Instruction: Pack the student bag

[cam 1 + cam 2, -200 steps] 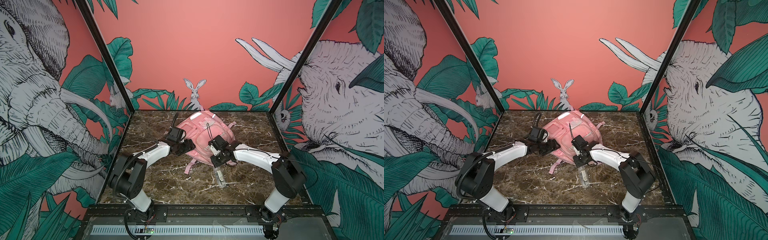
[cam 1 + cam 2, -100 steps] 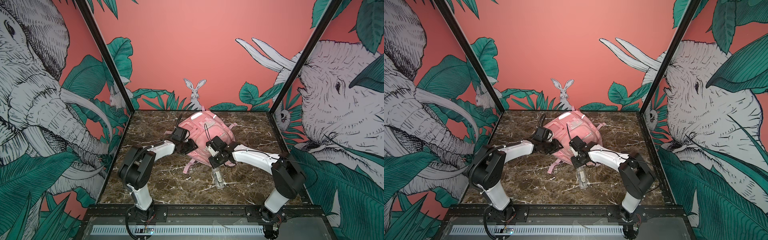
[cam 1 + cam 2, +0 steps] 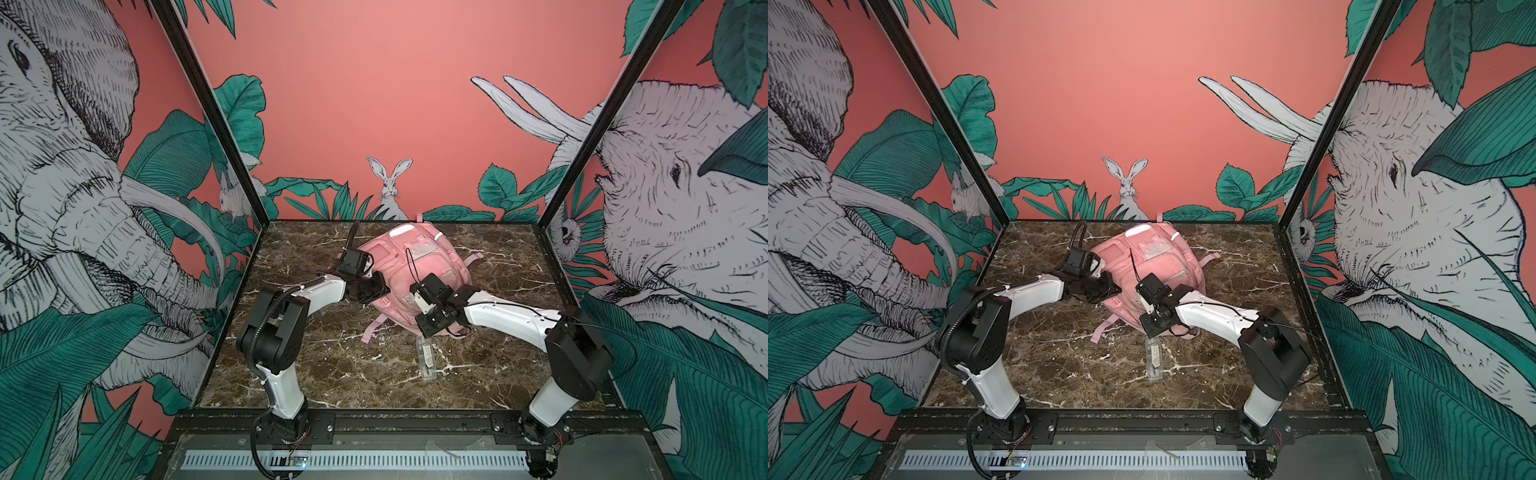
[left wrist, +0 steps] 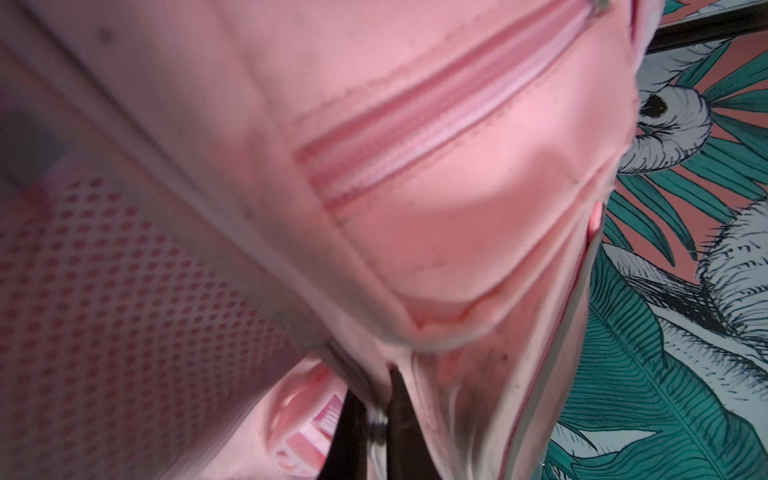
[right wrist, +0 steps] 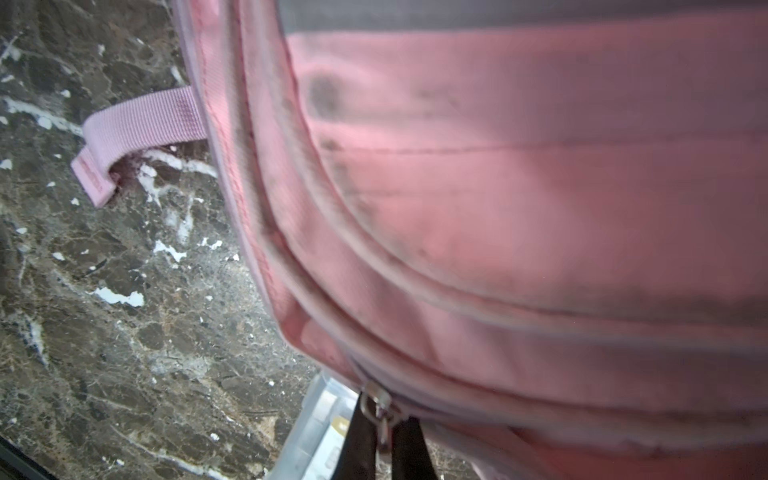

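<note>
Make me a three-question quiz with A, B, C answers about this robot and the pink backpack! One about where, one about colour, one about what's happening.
1. Where is the clear box compared with the backpack?
A) on top of it
B) on the table in front of it, nearer the camera
C) behind it, by the back wall

2. What colour is the backpack?
A) pink
B) blue
C) yellow

3. What is the right end effector doing?
A) hanging wide open over the table
B) holding the clear box
C) pinching a zip pull on the backpack

Answers:
1 B: both top views show the box flat on the marble, in front of the backpack.
2 A: its fabric is pink in every view.
3 C: the right wrist view shows it shut on the metal pull.
</note>
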Available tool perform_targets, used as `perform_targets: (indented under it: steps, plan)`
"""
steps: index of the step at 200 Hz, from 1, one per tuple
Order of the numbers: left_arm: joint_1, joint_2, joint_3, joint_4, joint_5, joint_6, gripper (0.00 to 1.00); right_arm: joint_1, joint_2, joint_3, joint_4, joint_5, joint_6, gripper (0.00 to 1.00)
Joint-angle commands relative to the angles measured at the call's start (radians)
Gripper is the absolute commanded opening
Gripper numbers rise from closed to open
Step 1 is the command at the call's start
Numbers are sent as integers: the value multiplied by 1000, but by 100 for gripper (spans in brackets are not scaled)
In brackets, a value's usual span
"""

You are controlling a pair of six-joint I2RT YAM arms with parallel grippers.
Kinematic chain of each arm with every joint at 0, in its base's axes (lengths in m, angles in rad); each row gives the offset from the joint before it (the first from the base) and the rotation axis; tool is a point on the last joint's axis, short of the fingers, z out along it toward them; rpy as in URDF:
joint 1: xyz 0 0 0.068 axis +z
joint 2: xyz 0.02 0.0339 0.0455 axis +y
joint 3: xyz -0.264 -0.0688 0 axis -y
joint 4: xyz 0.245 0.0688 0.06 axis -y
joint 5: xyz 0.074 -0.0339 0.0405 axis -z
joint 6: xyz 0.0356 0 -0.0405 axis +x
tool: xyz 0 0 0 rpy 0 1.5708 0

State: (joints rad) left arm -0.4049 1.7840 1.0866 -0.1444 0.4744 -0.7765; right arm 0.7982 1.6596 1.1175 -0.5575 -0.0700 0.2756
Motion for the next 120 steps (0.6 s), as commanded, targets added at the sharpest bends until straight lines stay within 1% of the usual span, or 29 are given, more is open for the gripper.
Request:
perform_targets:
  steps: [1, 38, 41, 50, 120]
  plan:
    - [73, -55, -3, -50, -100, 53, 0, -3, -51, -34, -92, 32, -15, 0]
    - [106, -70, 1, -83, -110, 81, 0, -37, -51, -71, -96, 48, -15, 0]
    - [108, -72, 1, -84, -112, 83, 0, -41, -80, -74, -98, 51, -15, 0]
    - [110, -77, 0, -88, -116, 86, 0, -56, -89, -82, -99, 54, -15, 0]
    - [127, -94, -17, -100, -126, 95, 0, -199, -116, -102, -107, 78, -30, 0]
